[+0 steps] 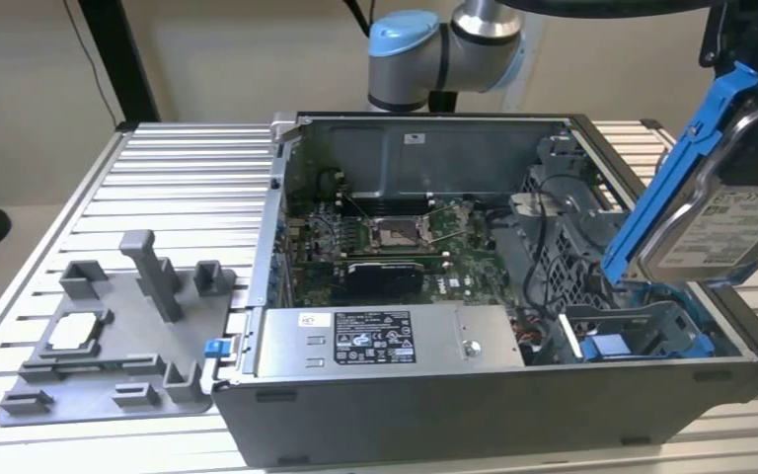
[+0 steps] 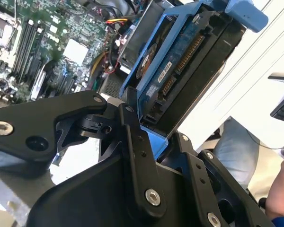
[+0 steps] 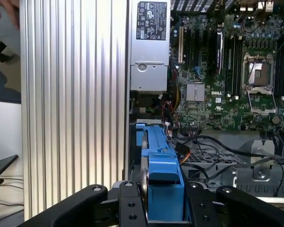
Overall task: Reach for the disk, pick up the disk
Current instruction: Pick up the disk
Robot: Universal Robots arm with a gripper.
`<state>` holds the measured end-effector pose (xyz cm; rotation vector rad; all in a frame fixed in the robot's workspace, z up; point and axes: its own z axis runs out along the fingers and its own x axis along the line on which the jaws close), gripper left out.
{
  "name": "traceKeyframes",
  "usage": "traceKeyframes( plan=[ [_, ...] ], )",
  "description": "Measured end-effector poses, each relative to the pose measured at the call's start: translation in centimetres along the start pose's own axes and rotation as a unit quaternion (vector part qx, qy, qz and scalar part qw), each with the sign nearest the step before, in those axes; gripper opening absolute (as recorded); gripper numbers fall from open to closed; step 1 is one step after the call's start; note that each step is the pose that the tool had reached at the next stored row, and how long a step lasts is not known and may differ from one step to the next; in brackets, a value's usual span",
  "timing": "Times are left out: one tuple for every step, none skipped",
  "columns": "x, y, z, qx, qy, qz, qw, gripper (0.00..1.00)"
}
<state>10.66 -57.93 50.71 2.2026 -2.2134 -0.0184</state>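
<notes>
Hanging tilted above the open computer case (image 1: 485,395), the disk (image 1: 728,222) is clamped in the hand (image 3: 163,213), clear of the blue drive bay (image 1: 643,341); the motherboard (image 1: 393,242) and grey fixture (image 1: 103,336) on the bench (image 1: 182,188) are well apart.

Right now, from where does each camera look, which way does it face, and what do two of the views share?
Exterior view: stands off the arm, looks down at the open computer case on the slatted table; shows the arm and the disk lifted at the view's right.
Second wrist view: rides near the wrist, looks along the black gripper at the held disk and the motherboard.
First wrist view: rides near the wrist, faces down over the gripper.
Both wrist views share the gripper, disk and motherboard.
</notes>
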Motion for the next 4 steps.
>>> traceKeyframes(
  plan=[
    [0.0,0.0,0.0,0.0,0.0,0.0,1.0,0.0],
    [0.0,0.0,0.0,0.0,0.0,0.0,1.0,0.0],
    [0.0,0.0,0.01,0.0,0.0,0.0,1.0,0.0],
    [0.0,0.0,0.01,0.0,0.0,0.0,1.0,0.0]
  ],
)
